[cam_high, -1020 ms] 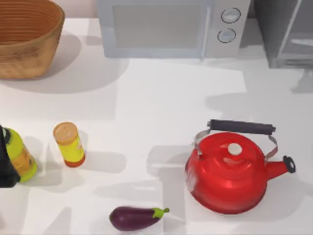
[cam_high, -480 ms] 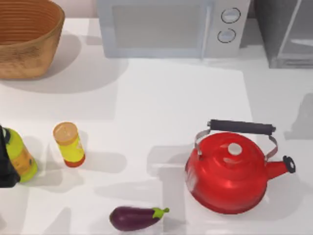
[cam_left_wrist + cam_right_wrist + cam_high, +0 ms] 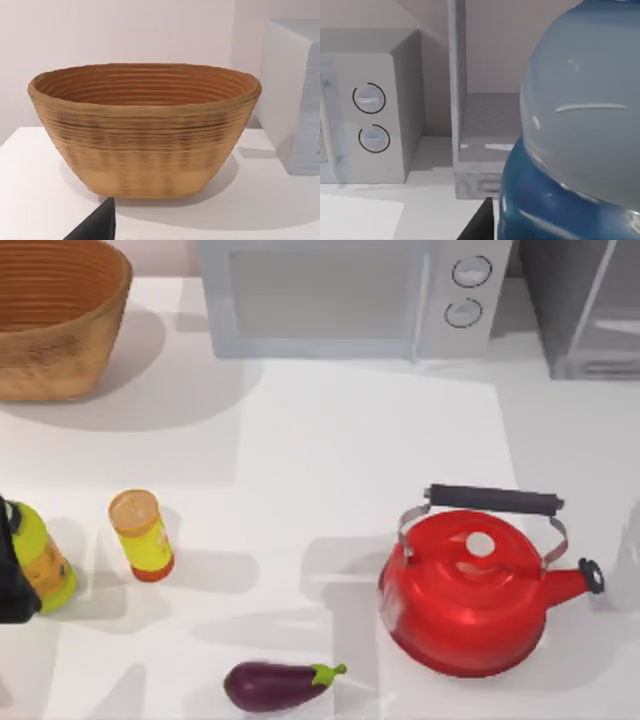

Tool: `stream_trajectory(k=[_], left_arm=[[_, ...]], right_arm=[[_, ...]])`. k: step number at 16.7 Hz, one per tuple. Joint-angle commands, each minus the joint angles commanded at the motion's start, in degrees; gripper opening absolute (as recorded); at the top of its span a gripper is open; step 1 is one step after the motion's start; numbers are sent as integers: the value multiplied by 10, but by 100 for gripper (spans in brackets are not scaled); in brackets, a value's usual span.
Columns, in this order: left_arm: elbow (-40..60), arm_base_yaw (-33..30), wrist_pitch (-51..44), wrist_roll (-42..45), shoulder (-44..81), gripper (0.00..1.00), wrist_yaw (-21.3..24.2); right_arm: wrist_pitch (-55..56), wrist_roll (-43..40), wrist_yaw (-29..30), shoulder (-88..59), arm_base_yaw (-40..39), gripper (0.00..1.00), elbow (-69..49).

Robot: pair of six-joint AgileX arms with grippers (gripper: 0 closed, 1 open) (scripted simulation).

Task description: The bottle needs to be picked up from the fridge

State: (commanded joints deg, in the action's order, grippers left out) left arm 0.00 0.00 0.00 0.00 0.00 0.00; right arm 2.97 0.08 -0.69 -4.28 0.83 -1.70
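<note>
The bottle (image 3: 580, 130) sits close against the right wrist camera, clear of the fridge (image 3: 470, 125) at the worktop's far right corner, so extraction appears done and lifting clear remains; finger state cannot be told.

The red kettle (image 3: 468, 592) is gleaming with a glossy, enamel-like shine, its handle grip (image 3: 493, 500) looking matt black on pale metal brackets — and the eggplant (image 3: 276, 685) is showing a smooth, slightly glossy purple skin. The basket (image 3: 145, 127) is looking woven and rough, ribbed in coils, while the table (image 3: 350, 450) is lying flat, matt white. Close to the right wrist camera, the bottle (image 3: 580, 130) is looking like smooth translucent plastic catching small highlights — the fridge (image 3: 470, 125) beyond is showing a speckled, matt grey floor and a pale metal frame.
</note>
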Motion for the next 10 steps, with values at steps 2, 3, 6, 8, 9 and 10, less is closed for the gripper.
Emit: stream_trajectory(k=[2, 3, 6, 8, 9, 10], left_arm=[[0, 0, 0, 0, 0, 100, 0], [0, 0, 0, 0, 0, 100, 0], [0, 0, 0, 0, 0, 100, 0], [0, 0, 0, 0, 0, 100, 0], [0, 0, 0, 0, 0, 100, 0], [0, 0, 0, 0, 0, 100, 0]], right_arm=[[-24, -1, 5, 33, -6, 0, 14], [-29, -1, 7, 41, -8, 0, 16], [-30, -1, 7, 43, -8, 0, 17], [-29, 0, 6, 40, -7, 0, 16], [-29, 0, 6, 40, -7, 0, 16], [-26, 1, 8, 35, -9, 0, 12]])
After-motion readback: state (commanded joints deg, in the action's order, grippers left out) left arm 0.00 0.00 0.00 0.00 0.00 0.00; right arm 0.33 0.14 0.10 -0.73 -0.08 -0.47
